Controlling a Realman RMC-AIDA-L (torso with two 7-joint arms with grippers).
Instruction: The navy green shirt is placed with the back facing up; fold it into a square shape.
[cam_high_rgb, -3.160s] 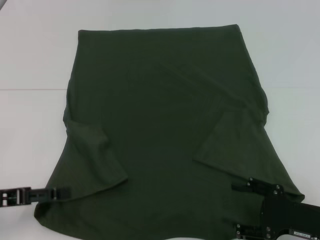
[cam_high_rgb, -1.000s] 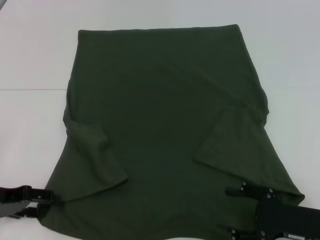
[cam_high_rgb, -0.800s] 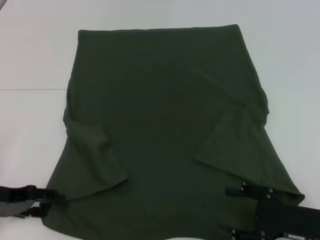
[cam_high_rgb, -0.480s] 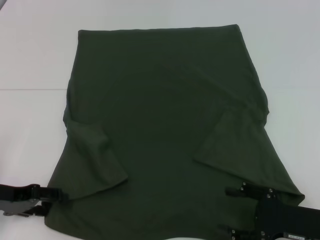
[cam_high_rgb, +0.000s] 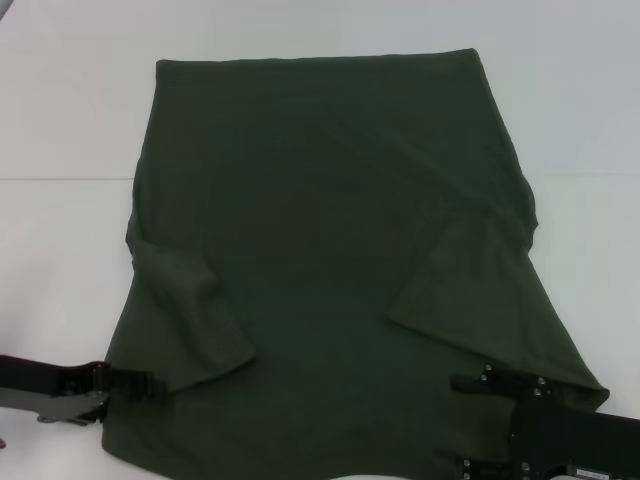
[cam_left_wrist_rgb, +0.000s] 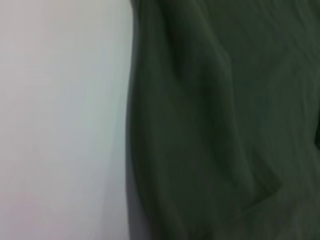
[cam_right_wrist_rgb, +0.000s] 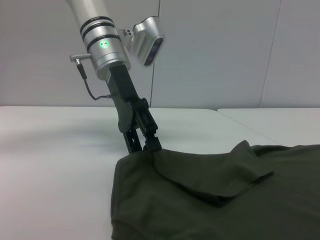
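Note:
The navy green shirt (cam_high_rgb: 330, 230) lies spread on the white table (cam_high_rgb: 60, 120), with both sleeves folded inward over the body. My left gripper (cam_high_rgb: 140, 386) is at the shirt's near left edge, just below the folded left sleeve (cam_high_rgb: 185, 310). The right wrist view shows the left gripper (cam_right_wrist_rgb: 145, 145) pinching that edge, with the cloth (cam_right_wrist_rgb: 225, 200) rising to a small peak at its fingertips. My right gripper (cam_high_rgb: 470, 422) rests over the shirt's near right corner with its jaws wide apart. The left wrist view shows only the shirt's edge (cam_left_wrist_rgb: 225, 125) against the table.
Bare white table surface (cam_high_rgb: 580, 120) surrounds the shirt on the left, right and far sides. A table seam (cam_high_rgb: 60, 179) runs across at mid height. A pale wall (cam_right_wrist_rgb: 215, 50) stands behind the table.
My left gripper drew back to the left, then moved right onto the shirt's edge. The shirt's near left corner has shifted inward with it. My right gripper has dropped slightly, then stayed still.

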